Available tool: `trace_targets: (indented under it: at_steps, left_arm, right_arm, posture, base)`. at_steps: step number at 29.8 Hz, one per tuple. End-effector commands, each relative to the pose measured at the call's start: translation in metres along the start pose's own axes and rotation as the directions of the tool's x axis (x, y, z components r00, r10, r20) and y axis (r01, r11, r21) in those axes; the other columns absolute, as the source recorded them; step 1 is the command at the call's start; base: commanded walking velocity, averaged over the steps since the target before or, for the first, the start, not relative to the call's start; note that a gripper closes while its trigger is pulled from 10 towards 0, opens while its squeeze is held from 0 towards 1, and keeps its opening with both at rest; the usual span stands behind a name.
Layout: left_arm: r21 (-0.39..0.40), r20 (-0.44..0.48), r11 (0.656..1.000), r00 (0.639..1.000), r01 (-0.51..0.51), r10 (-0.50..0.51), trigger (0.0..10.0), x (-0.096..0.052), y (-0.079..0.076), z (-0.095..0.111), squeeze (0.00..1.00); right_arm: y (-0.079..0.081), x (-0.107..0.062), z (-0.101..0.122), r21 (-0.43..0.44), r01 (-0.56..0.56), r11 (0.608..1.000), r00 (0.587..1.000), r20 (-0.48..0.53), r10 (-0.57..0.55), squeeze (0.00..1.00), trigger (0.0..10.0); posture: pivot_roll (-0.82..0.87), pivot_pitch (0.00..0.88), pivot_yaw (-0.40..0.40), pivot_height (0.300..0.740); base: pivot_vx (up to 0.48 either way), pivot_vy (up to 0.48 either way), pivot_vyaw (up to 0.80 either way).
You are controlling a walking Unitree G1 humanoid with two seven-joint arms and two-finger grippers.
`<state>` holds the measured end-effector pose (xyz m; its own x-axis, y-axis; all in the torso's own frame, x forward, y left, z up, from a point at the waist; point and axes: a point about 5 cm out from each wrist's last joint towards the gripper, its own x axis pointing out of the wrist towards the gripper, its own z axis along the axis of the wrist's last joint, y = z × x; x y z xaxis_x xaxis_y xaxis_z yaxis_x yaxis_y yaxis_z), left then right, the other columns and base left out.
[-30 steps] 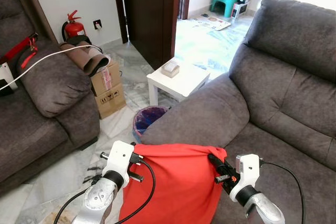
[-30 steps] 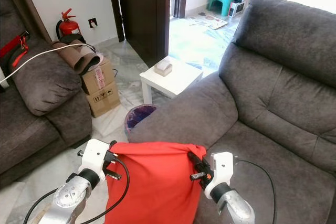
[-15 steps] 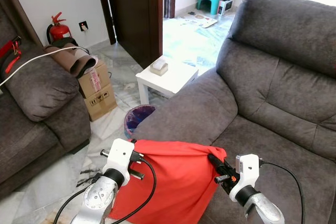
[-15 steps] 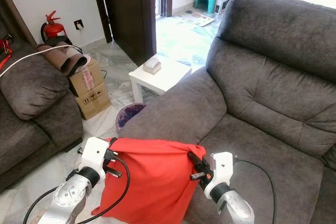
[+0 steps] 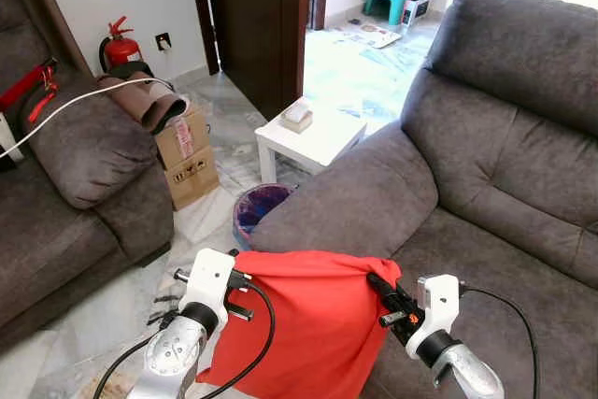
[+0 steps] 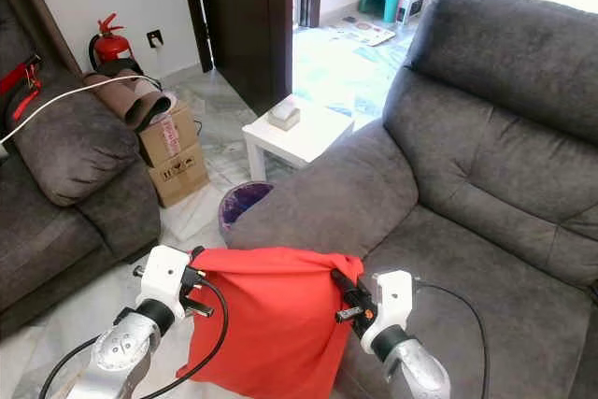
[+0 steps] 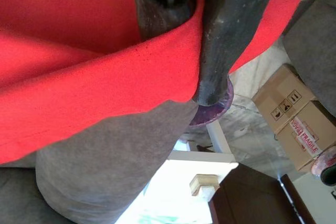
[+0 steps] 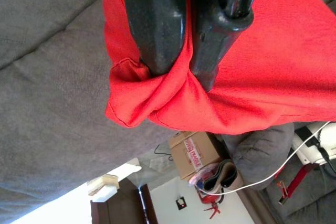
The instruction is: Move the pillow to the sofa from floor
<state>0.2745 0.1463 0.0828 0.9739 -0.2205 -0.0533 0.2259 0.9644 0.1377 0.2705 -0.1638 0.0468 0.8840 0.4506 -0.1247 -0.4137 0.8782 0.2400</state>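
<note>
A red pillow (image 5: 313, 324) hangs between my two arms, held up by its top corners in front of the grey sofa (image 5: 486, 165). My left gripper (image 5: 241, 279) is shut on its left corner, and the left wrist view shows the red cloth (image 7: 105, 77) pinched between the black fingers (image 7: 220, 40). My right gripper (image 5: 381, 289) is shut on the right corner, where the cloth (image 8: 157, 103) bunches between the fingers (image 8: 157, 30). The pillow's lower edge hangs beside the sofa's near armrest (image 5: 355, 203).
A second grey sofa (image 5: 75, 184) stands at the left with a white cable across it. Between the sofas are cardboard boxes (image 5: 192, 161), a purple bin (image 5: 260, 207) and a small white table (image 5: 313, 137). A red fire extinguisher (image 5: 120, 44) stands by the wall next to a dark door (image 5: 257, 16).
The camera has swung back to the left, so the left sofa shows more. Both grippers still hold the pillow in the same way.
</note>
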Motion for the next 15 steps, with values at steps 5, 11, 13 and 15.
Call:
trace_targets:
  at_steps: [5,11,13,15]
  left_arm:
    - [0.002,0.103,0.998,0.993,-0.066,0.065,10.0,0.0007,0.0118,0.0186,0.0]
    - [-0.002,0.105,0.998,0.992,-0.067,0.067,10.0,0.0008,0.012,0.019,0.0]
    - [0.0,0.103,0.998,0.992,-0.069,0.068,10.0,0.0005,0.012,0.0186,0.0]
    - [0.0,0.102,0.998,0.992,-0.07,0.07,10.0,0.0002,0.0119,0.0183,0.0]
  right_arm:
    - [0.0004,0.0044,0.0137,-0.015,-0.008,1.0,0.997,0.074,0.009,0.0,10.0]
    - [0.0004,0.0047,0.015,-0.012,-0.009,1.0,0.997,0.08,0.01,0.0,10.0]
    - [0.0004,0.0049,0.0152,-0.011,-0.01,1.0,0.997,0.081,0.011,0.0,10.0]
    - [0.0006,0.0051,0.0154,-0.01,-0.012,1.0,0.997,0.081,0.013,0.0,10.0]
  posture:
    - [0.02,0.084,0.015,0.74]
    - [0.02,0.089,0.013,0.74]
    - [0.02,0.093,0.012,0.74]
    - [0.02,0.094,0.012,0.74]
  base:
    - [0.0,0.0,0.0]
    - [0.0,0.0,0.0]
    - [0.0,0.0,0.0]
    - [0.0,0.0,0.0]
